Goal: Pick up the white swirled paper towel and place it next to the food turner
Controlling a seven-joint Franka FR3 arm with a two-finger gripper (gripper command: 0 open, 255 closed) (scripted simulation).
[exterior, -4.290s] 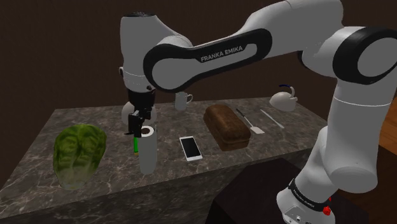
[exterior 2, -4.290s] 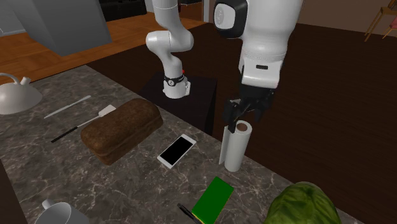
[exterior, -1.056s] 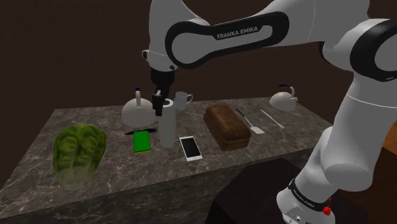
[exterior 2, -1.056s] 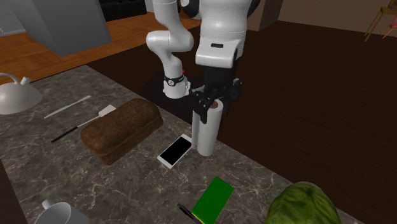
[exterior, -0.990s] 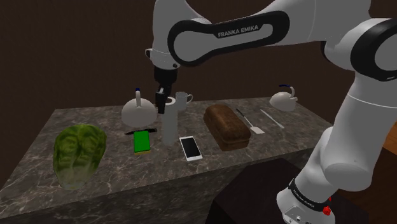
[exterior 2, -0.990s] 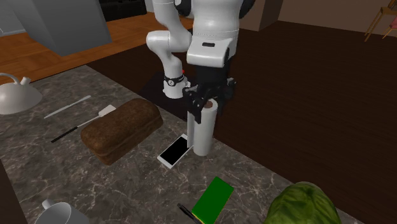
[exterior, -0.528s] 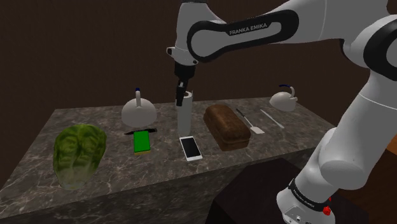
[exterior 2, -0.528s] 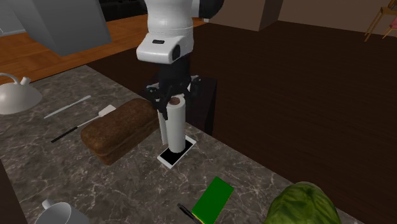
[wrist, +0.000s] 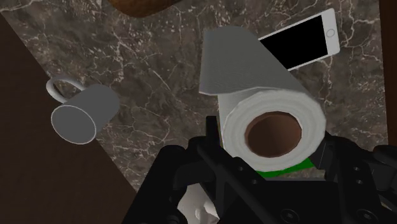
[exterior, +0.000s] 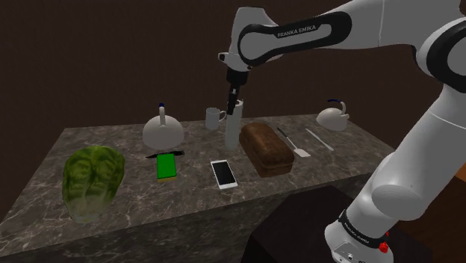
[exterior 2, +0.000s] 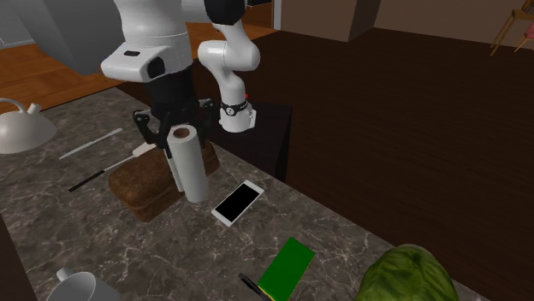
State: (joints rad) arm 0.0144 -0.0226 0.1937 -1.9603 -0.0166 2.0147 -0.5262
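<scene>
Paper towel roll (exterior: 233,131) is found pinched at its upper end between the jaws of the gripper (exterior 2: 175,130), which are closed against its sides. It is carried above the marble counter (exterior: 134,205) and appears clear of the surface. Its long axis is near vertical, in line with the fingers, and a slight lean is noted in the second exterior view. A loose sheet is seen hanging from the roll in the wrist view.

In the shoulder view the roll is placed between the mug (exterior: 214,118) and the left end of the bread loaf (exterior: 265,149). The food turner (exterior: 293,143), dark-handled with a pale blade, is laid just beyond the loaf toward that view's right, with its length roughly parallel to the loaf. The loaf is therefore interposed between roll and turner.

Transport is judged to be under way and placement not yet made. Enough height to clear the loaf is judged necessary before any descent beside the turner.
</scene>
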